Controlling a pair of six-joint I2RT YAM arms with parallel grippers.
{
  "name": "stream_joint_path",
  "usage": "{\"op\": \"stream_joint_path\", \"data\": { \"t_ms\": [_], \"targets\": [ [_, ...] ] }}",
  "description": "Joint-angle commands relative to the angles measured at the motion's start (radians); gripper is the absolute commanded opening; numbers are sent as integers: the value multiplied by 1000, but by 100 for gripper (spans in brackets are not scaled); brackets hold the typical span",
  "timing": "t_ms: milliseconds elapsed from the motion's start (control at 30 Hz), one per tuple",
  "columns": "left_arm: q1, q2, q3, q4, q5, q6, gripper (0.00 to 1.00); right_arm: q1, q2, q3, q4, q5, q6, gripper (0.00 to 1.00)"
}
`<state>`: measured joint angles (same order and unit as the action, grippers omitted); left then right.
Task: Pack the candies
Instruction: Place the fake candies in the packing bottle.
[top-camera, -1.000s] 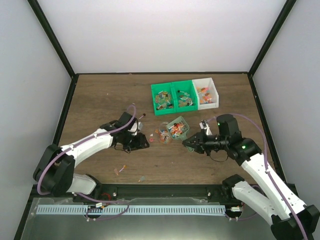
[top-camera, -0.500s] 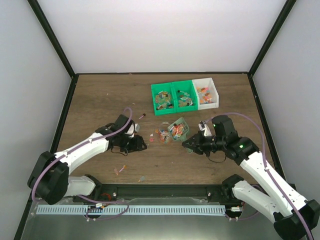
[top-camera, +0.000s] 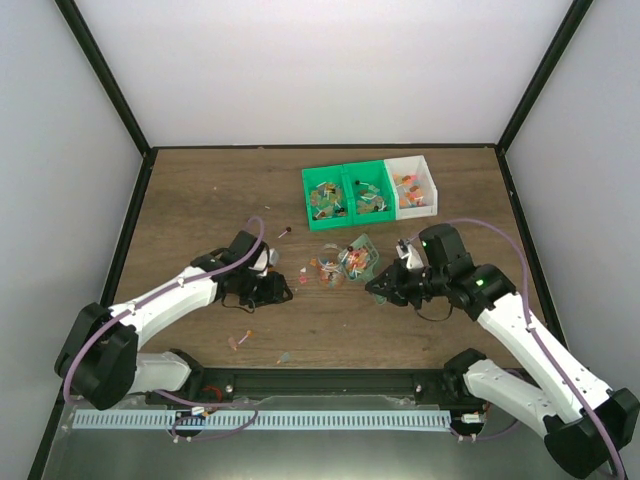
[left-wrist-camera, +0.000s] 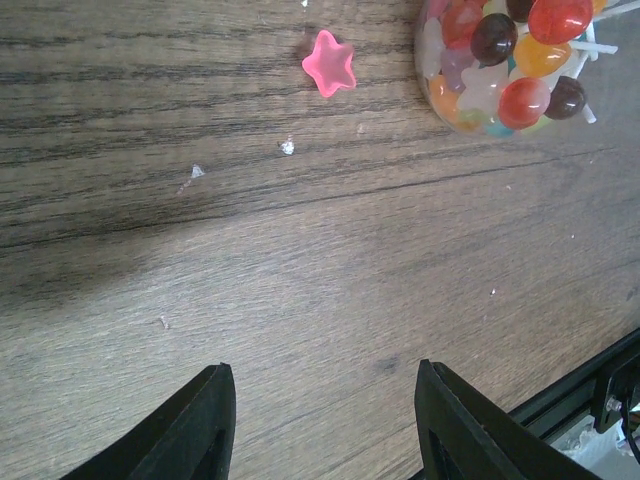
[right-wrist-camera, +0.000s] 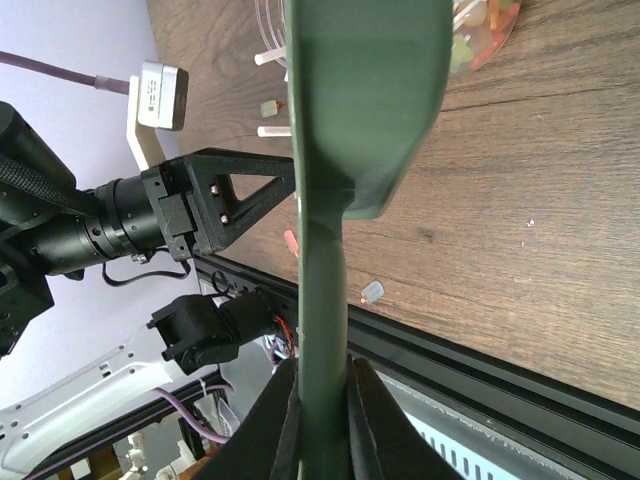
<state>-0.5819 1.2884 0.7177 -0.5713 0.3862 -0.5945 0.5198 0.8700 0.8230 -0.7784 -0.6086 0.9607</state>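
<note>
The candies fill a clear jar (top-camera: 326, 271) in mid-table; close up they are glossy balls on sticks (left-wrist-camera: 505, 55). A pink star candy (left-wrist-camera: 329, 63) lies loose left of the jar. My left gripper (top-camera: 283, 295) rests low just left of the jar, open (left-wrist-camera: 325, 400), with only bare wood between its fingers. My right gripper (top-camera: 381, 287) is shut (right-wrist-camera: 322, 425) on the handle of the green scoop (right-wrist-camera: 362, 90). The scoop's head (top-camera: 358, 258) is tilted beside the jar's right side, and candies (right-wrist-camera: 480, 25) show just past it.
Two green bins (top-camera: 346, 195) and a white bin (top-camera: 413, 185) holding more sweets stand at the back. Stray candies lie near the front rail (top-camera: 240, 340) (top-camera: 284, 355) (right-wrist-camera: 373, 291), and a small lollipop (top-camera: 285, 232) lies behind the left arm.
My left gripper has drawn back a little toward the near left, away from the jar. My right wrist has shifted slightly and the scoop head is more tilted.
</note>
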Motion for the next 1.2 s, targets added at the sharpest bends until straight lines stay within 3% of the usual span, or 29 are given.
{"op": "stream_joint_path", "data": {
  "t_ms": [0,400,767,1167],
  "targets": [
    [7,-17,-17,15,-1,-2,51,11,8,65,-34,13,-33,1],
    [7,-8,-22,36,5,-11,51,16,46,117,-88,16,-76,1],
    [7,-7,-31,48,16,-16,51,130,99,143,-90,90,-30,1],
    [9,-24,-42,39,16,-11,51,134,81,168,-136,120,-17,1]
  ]
}}
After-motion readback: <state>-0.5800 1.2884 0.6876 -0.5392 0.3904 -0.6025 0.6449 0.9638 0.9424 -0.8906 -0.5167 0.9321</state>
